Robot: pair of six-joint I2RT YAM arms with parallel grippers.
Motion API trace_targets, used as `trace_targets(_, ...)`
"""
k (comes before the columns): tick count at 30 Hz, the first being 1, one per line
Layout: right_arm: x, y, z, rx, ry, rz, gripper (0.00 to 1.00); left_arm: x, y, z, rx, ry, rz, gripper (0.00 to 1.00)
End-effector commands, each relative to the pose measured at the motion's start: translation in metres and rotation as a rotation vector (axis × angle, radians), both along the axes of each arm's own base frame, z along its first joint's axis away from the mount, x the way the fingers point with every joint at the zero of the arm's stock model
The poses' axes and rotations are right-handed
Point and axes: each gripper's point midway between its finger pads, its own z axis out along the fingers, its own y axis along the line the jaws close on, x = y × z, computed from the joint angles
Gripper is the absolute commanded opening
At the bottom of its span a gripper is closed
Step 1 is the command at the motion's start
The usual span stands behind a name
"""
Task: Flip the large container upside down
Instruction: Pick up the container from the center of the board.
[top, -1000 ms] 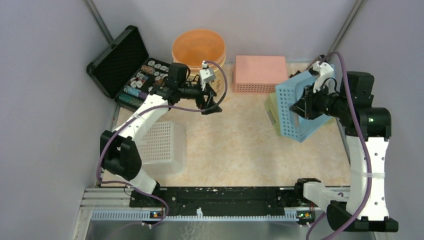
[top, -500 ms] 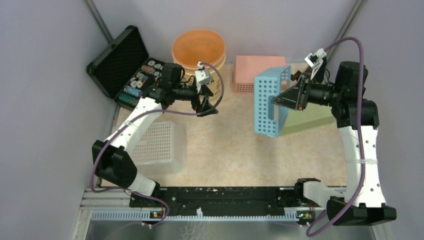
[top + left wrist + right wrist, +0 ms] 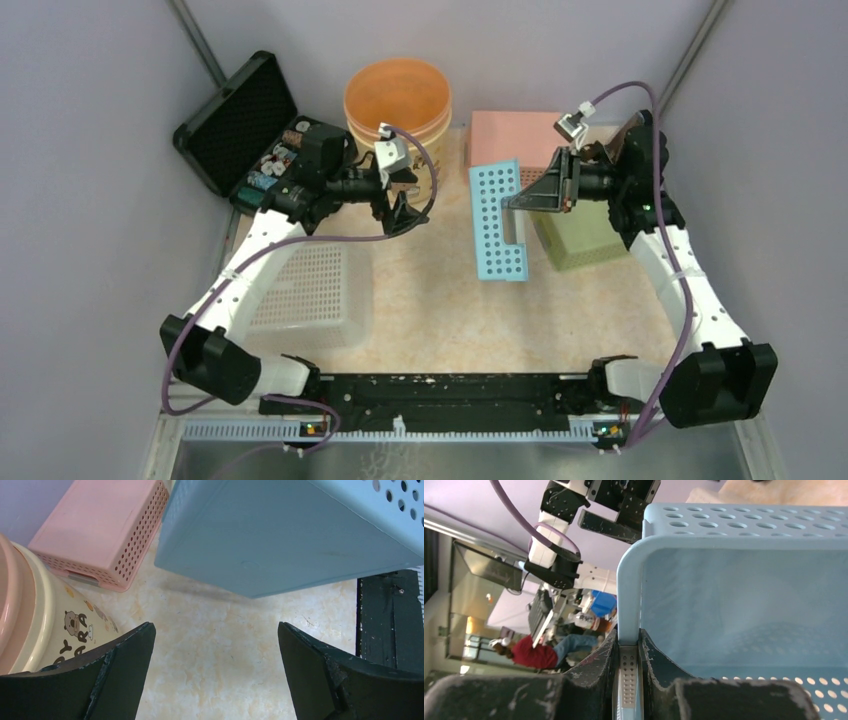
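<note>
A light blue perforated basket (image 3: pixel 497 220) hangs in the air over the middle of the table, tipped on its side with a perforated wall facing the top camera. My right gripper (image 3: pixel 512 202) is shut on its rim; the right wrist view shows the rim (image 3: pixel 628 605) pinched between the fingers (image 3: pixel 628 652), with the basket's inside to the right. My left gripper (image 3: pixel 403 200) is open and empty, beside the orange bucket, left of the basket. In the left wrist view the basket's smooth underside (image 3: pixel 280 535) hangs above the table ahead of the open gripper (image 3: pixel 215 645).
An orange-lidded cream bucket (image 3: pixel 397 95) stands at the back. A pink basket (image 3: pixel 520 140) lies upside down at the back right, a green basket (image 3: pixel 585 235) in front of it. A white mesh basket (image 3: pixel 310 295) sits near left. An open black case (image 3: pixel 245 130) is at the back left.
My right arm has swung the blue basket leftward from the right side toward the table's middle and turned it. My left gripper has drifted a little left and back, still open.
</note>
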Motion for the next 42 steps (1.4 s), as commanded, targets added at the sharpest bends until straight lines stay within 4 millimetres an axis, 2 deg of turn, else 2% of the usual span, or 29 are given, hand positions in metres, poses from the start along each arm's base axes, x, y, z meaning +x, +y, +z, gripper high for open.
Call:
trace_targets(1, -0.007, 0.012, 0.008, 0.046, -0.013, 0.064, 0.0, 0.001, 0.003, 0.003, -0.003, -0.008, 0.022, 0.99)
trace_targets(8, 0.001, 0.023, -0.023, 0.037, 0.078, 0.063, 0.0, 0.007, -0.001, -0.009, -0.029, 0.045, 0.04, 0.99)
trace_targets(16, 0.022, 0.026, -0.035, -0.009, 0.096, 0.032, 0.0, 0.01, -0.011, -0.034, -0.06, 0.169, 0.023, 0.99)
trace_targets(20, 0.031, 0.027, -0.048, -0.025, 0.154, 0.029, 0.0, 0.007, -0.016, -0.047, -0.086, 0.232, 0.005, 0.99)
trace_targets(26, 0.041, 0.029, -0.05, -0.036, 0.17, 0.032, 0.0, 0.008, -0.022, -0.07, -0.11, 0.337, 0.004, 0.99)
trace_targets(36, 0.065, 0.032, -0.057, -0.071, 0.185, 0.048, 0.13, 0.012, -0.042, -0.089, -0.161, 0.567, -0.097, 0.99)
trace_targets(42, 0.071, 0.032, -0.052, -0.096, 0.149, 0.061, 0.28, 0.019, -0.047, -0.089, -0.178, 0.613, -0.106, 0.99)
